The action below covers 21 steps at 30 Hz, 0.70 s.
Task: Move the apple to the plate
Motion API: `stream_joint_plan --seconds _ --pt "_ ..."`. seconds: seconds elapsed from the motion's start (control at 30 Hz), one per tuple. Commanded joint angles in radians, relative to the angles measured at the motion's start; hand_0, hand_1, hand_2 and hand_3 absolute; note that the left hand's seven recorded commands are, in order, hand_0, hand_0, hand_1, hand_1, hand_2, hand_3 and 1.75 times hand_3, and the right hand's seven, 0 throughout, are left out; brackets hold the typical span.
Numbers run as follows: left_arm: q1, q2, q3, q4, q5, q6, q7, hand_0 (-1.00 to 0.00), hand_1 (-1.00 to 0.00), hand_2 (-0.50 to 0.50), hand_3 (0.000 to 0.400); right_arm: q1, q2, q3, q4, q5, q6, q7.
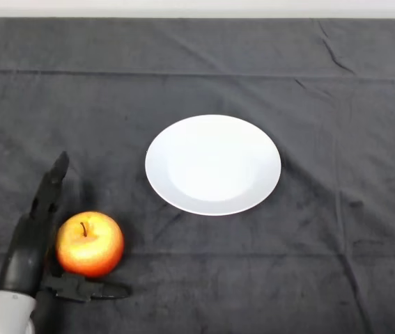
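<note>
A red and yellow apple [90, 244] stands upright on the dark cloth at the lower left, stem up. A white round plate [213, 164] lies empty near the middle of the table, up and to the right of the apple. My left hand [26, 254] lies at the apple's left side, open. Its fingers [49, 188] stretch straight up past the apple's far left. Its thumb [89, 288] reaches along the cloth under the apple's near side. The apple sits between the thumb and the fingers, and nothing is curled round it.
The dark cloth [336, 229] covers the whole table, with creases at the back and right. A pale strip [197, 7] runs beyond the table's far edge.
</note>
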Motion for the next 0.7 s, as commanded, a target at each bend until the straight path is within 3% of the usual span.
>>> stream_joint_plan --seconds 0.03,0.07,0.1,0.13,0.17,0.57,0.7 --pt "-0.033 0.017 -0.024 0.032 0.016 -0.006 -0.003 0.0 0.0 0.0 0.0 -0.003 -0.008 -0.0036 -0.018 -0.005 0.0 -0.0173" --pt "-0.034 0.018 -0.027 0.035 0.016 -0.008 -0.003 -0.72 -0.09 -0.31 0.287 -0.003 -0.008 -0.0036 -0.018 -0.0049 0.0 -0.0174" --pt "-0.036 0.019 -0.029 0.037 0.016 -0.009 -0.002 -0.72 -0.09 -0.31 0.287 -0.003 -0.008 -0.0035 -0.018 -0.0049 0.0 -0.0174" --pt "-0.037 0.02 -0.031 0.039 0.015 -0.01 -0.002 -1.0 -0.58 -0.21 0.4 -0.003 -0.008 -0.0035 -0.018 -0.0048 0.0 -0.0175" --pt "-0.038 0.021 -0.032 0.04 0.015 -0.011 -0.001 -1.0 -1.0 0.0 0.4 -0.003 -0.008 -0.0035 -0.018 -0.0047 0.0 -0.0176" --pt "-0.045 0.032 -0.036 0.051 0.017 -0.037 0.028 -1.0 -1.0 0.0 0.4 -0.003 -0.009 -0.0031 -0.018 -0.0036 0.0 -0.0178" --pt "-0.055 0.048 -0.019 0.022 0.0 -0.015 0.022 -1.0 -1.0 0.0 0.4 -0.003 -0.009 -0.0029 -0.018 -0.0033 0.0 -0.0178"
